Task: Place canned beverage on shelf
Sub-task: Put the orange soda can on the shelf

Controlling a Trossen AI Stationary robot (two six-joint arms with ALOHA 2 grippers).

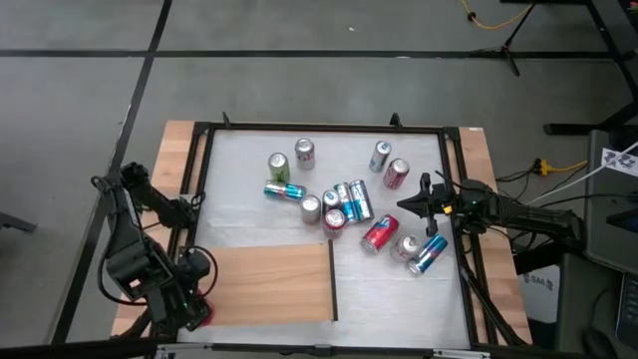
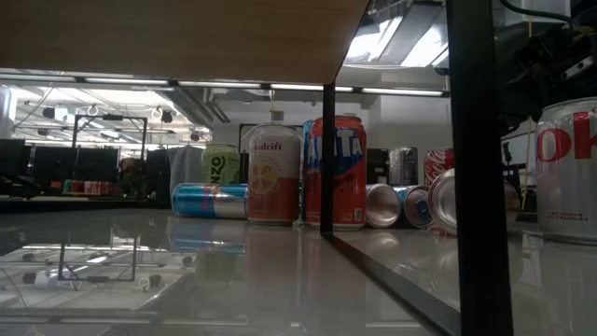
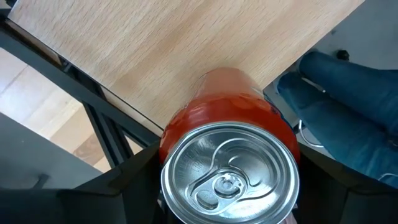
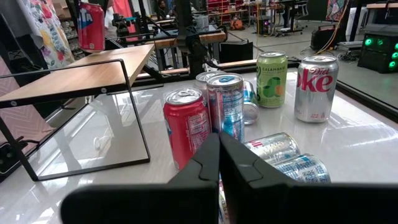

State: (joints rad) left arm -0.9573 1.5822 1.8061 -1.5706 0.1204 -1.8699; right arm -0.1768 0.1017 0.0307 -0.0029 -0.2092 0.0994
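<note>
The left gripper (image 1: 199, 311) sat at the near left corner of the table, over the near left corner of the shelf (image 1: 269, 284), its fingers clamped on a red can (image 3: 229, 168). In the left wrist view the can's silver top faced the camera and its body pointed toward the shelf's wood surface. From the right wrist view, the same red can (image 4: 91, 26) stood above the far end of the shelf (image 4: 81, 78), held in the air; whether it touched the board could not be told.

The shelf was a raised wooden panel on a dark metal frame (image 4: 134, 106) over the near left part of the white table (image 1: 399, 299).

Farther in, a cluster of cans lay and stood around the middle of the table. A green can (image 4: 272, 79) and a silver can (image 4: 316, 88) stood upright toward the far side.

The right gripper (image 1: 411, 203) waited at the right side of the table beside the cluster, its fingers pressed together on nothing.
</note>
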